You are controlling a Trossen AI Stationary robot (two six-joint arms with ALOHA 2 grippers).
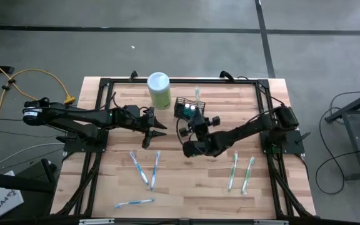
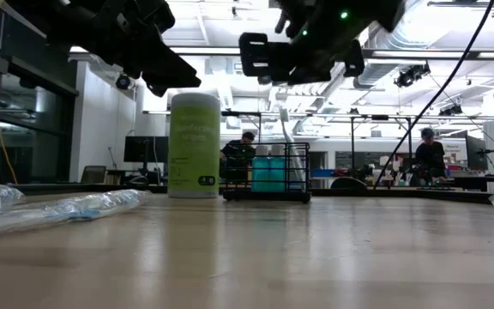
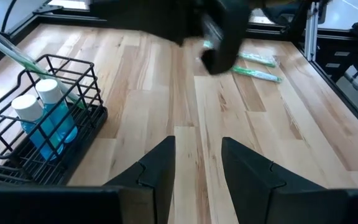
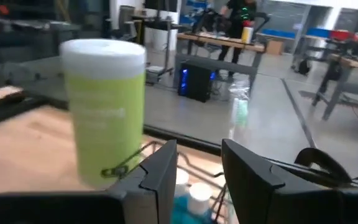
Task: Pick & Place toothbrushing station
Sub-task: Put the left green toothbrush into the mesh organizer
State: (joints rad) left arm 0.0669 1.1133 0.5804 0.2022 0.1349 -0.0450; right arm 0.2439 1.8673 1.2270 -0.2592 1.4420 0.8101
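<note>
The toothbrushing station, a small black wire basket [image 1: 181, 104], stands on the table's far middle and holds two blue bottles with white caps [image 3: 47, 121] and an upright wrapped toothbrush [image 4: 240, 115]. My right gripper [image 1: 191, 119] hovers just above and near the basket's front, pointing at the far edge, open with nothing between its fingers [image 4: 199, 158]. My left gripper [image 1: 156, 131] hangs left of the basket, above the table, also open and empty [image 3: 197, 155]. In the low view both grippers [image 2: 174, 73] [image 2: 264, 56] are high above the tabletop.
A pale green canister with a white lid [image 1: 159, 89] stands just left of the basket. Wrapped toothbrushes lie on the wood: two [image 1: 147, 169] near the left middle, one [image 1: 133, 203] by the near edge, two [image 1: 240, 172] on the right. People work in the room beyond.
</note>
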